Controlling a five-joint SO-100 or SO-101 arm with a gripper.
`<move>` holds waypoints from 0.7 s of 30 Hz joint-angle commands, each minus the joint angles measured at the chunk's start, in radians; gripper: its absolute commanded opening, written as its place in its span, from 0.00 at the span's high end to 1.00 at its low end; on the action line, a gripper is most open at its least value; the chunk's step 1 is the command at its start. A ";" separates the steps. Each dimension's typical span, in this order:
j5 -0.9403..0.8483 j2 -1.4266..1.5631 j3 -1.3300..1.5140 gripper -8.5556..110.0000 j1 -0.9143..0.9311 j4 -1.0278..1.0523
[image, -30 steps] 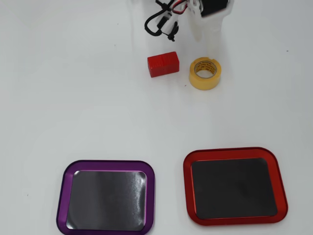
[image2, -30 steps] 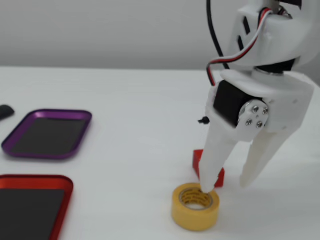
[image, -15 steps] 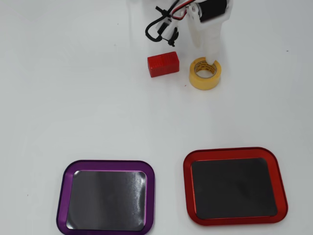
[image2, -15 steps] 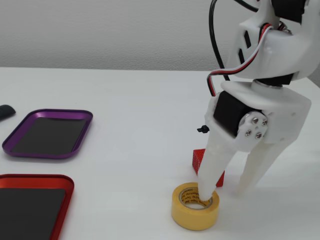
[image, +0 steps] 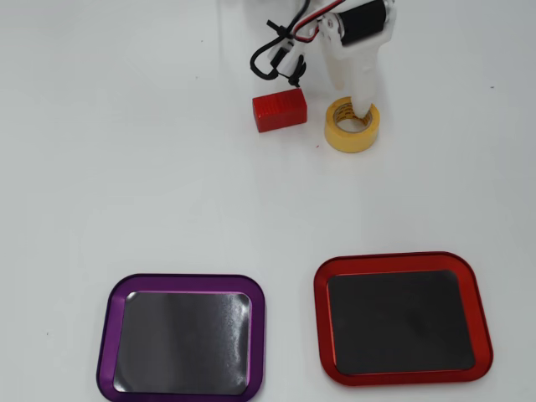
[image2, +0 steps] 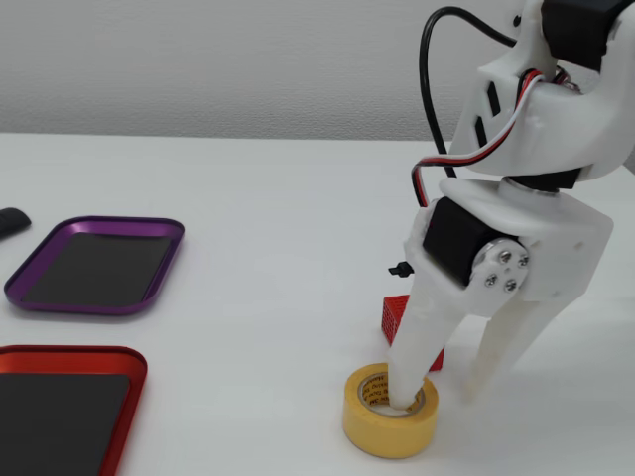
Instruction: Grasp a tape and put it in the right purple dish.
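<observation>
The gripper (image2: pixel 434 397) stands spread wide over the tape (image2: pixel 389 423), one finger (image2: pixel 417 352) down inside the roll's core and the other outside it, gripping nothing as far as the fixed view shows. In the overhead view the tape (image: pixel 352 126) sits on the table at about one o'clock, a red block (image: pixel 280 110) just beside it at its nine o'clock. The purple dish (image: pixel 182 336) lies well apart at seven o'clock, a red dish (image: pixel 402 317) at five.

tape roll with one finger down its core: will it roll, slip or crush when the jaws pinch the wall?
Rolling looks unlikely: the tape lies flat on the table. Its thick wound wall should stay stiff under the gripper, jaws open, one finger in the core. It is probably light, so it may skid toward the red block first.
</observation>
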 commanded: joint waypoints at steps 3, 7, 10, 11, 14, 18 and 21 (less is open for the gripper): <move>-0.014 0.003 0.025 0.88 0.006 -0.043; -0.057 0.003 0.071 0.93 0.006 -0.074; -0.060 0.005 0.078 0.93 0.006 -0.063; -0.060 0.009 0.078 0.93 0.005 -0.060; -0.058 0.035 0.061 0.93 0.000 0.014; -0.060 0.175 -0.086 0.93 0.002 0.166; -0.060 0.318 -0.192 0.93 0.005 0.222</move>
